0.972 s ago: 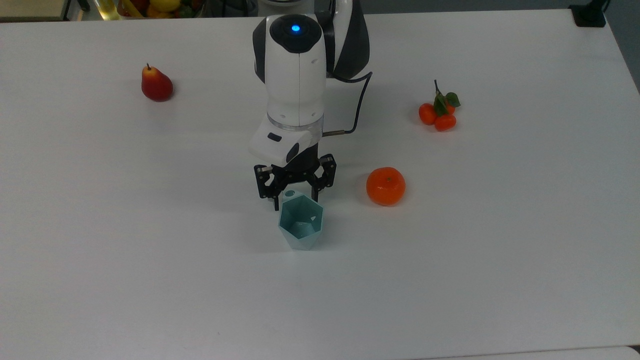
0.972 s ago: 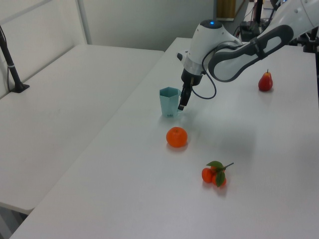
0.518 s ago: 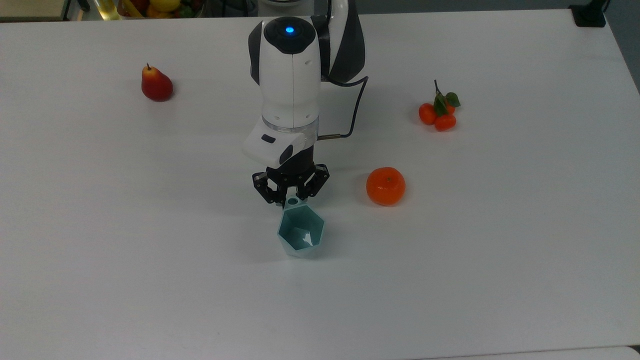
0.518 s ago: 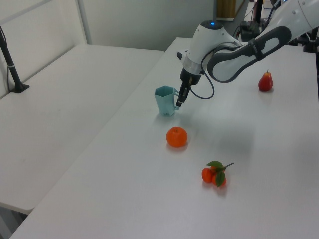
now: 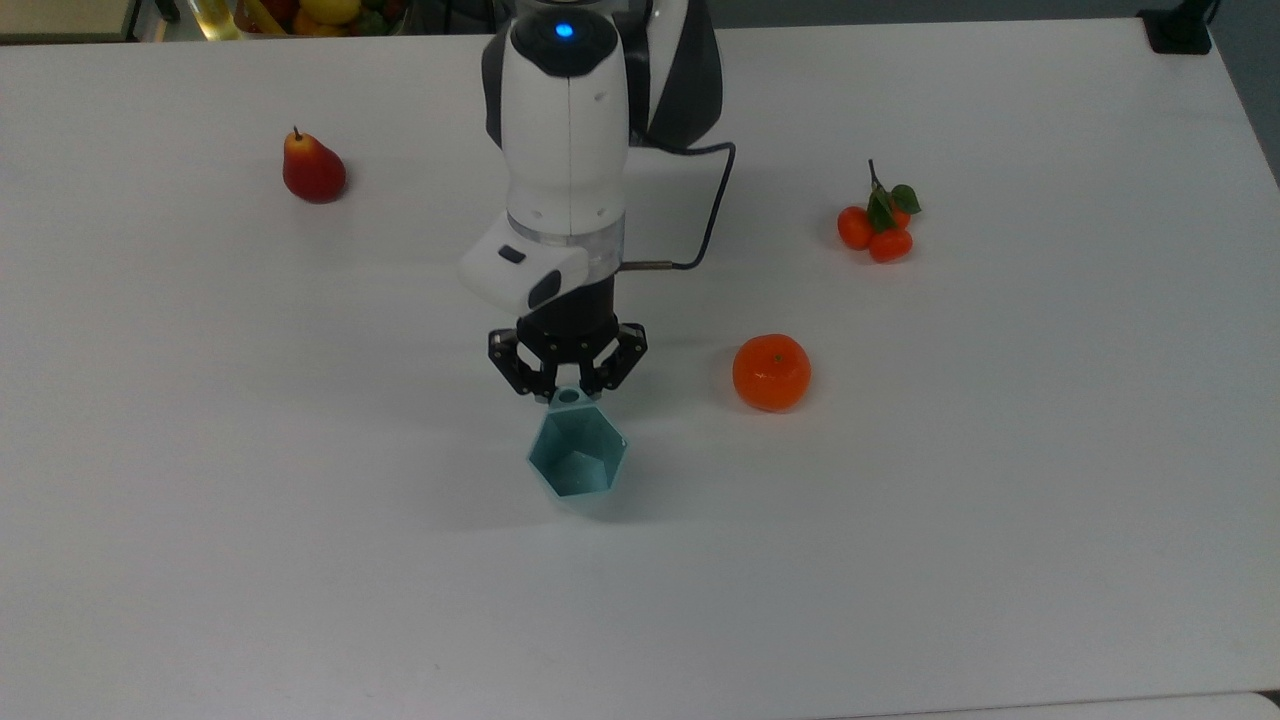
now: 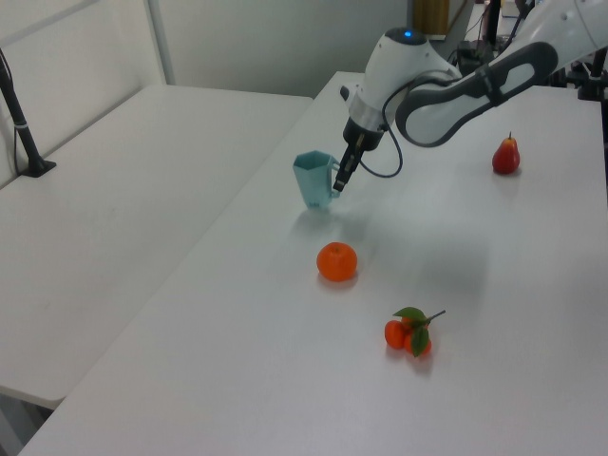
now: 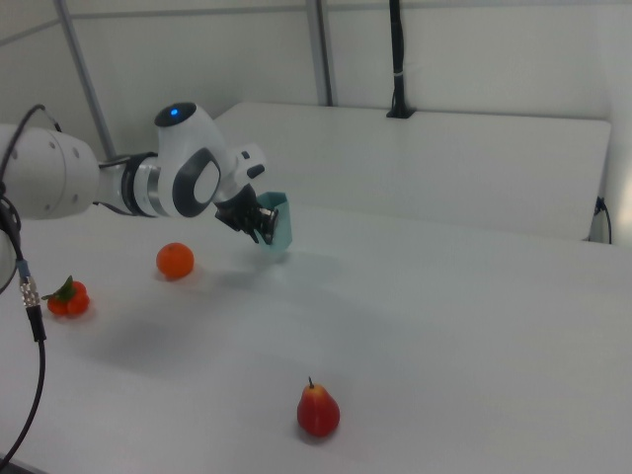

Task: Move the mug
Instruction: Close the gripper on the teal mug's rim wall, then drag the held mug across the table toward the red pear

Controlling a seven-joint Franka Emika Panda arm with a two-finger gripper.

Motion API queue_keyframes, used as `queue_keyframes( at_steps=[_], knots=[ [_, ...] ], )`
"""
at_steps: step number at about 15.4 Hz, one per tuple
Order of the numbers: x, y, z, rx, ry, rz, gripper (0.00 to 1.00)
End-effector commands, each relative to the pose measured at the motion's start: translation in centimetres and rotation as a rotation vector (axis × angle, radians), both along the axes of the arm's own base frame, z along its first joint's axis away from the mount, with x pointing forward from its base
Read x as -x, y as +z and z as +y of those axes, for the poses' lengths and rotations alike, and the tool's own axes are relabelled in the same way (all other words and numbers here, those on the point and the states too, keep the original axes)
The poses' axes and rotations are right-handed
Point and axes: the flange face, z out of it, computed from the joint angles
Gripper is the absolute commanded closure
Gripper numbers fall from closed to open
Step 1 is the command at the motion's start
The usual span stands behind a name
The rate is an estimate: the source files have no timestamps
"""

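The pale teal faceted mug (image 5: pixel 577 455) hangs a little above the white table (image 5: pixel 300 520), tilted slightly, with a shadow below it. My gripper (image 5: pixel 567 393) is shut on the small ring handle tab at the mug's rim. In the left view the mug (image 6: pixel 312 179) is held off the table by the gripper (image 6: pixel 338 180) at its right side. The right view shows the mug (image 7: pixel 278 225) raised beside the gripper (image 7: pixel 263 225).
An orange (image 5: pixel 771 372) lies to the top view's right of the mug. A cluster of small tangerines with leaves (image 5: pixel 877 228) sits farther right. A red pear (image 5: pixel 313 168) stands at the far left. A black post (image 6: pixel 21 123) rises from the neighbouring table.
The fingers closed on the mug's handle tab. The arm then rose and shifted to the top view's left, lifting the mug off the table.
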Motion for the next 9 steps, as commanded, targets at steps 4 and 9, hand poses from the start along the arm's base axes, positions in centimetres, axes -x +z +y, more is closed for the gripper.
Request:
queue_keyframes(
  at_steps=[4,9],
  knots=[
    [7.5,8.1,-2.8,-0.013,-0.153,0.124,0.95],
    [15.8,6.9,-4.5,-0.015,-0.194,0.203,0.95]
  ],
)
